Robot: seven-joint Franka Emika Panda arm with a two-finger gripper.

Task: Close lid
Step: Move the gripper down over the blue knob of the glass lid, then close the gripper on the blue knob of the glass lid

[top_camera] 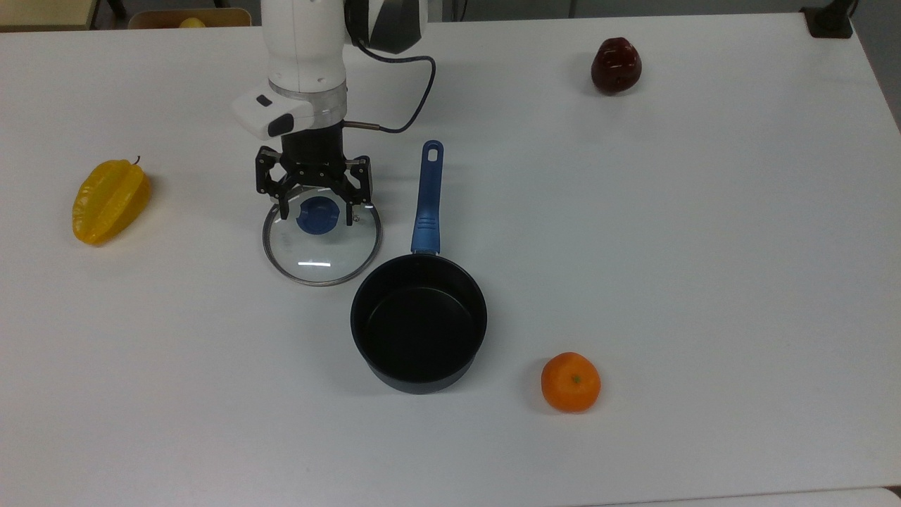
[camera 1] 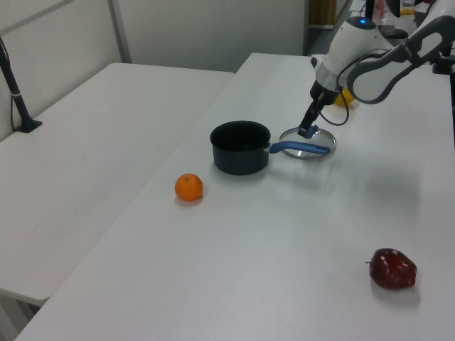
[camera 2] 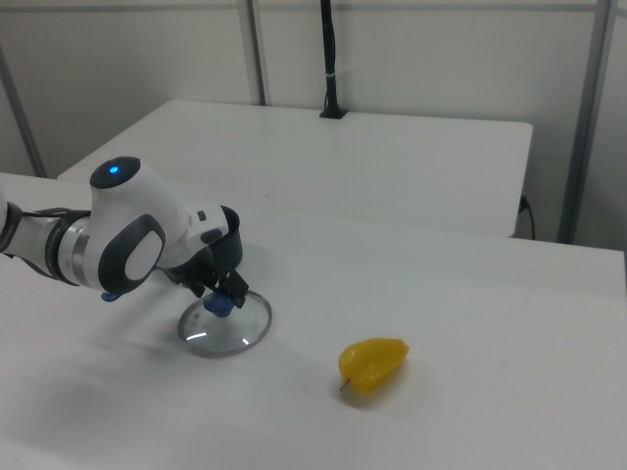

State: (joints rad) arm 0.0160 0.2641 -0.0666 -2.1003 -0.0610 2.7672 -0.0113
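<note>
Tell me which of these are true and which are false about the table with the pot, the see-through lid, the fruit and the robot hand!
1. The lid is sitting on the pot. False: it lies flat on the table beside the pot, which is uncovered.
2. The gripper is open, with a finger on each side of the lid's blue knob. True.
3. The orange is inside the pot. False: it sits on the table near the pot.
4. The pot's handle is blue. True.
5. The yellow fruit touches the lid. False: it lies well apart, toward the top view's left.
</note>
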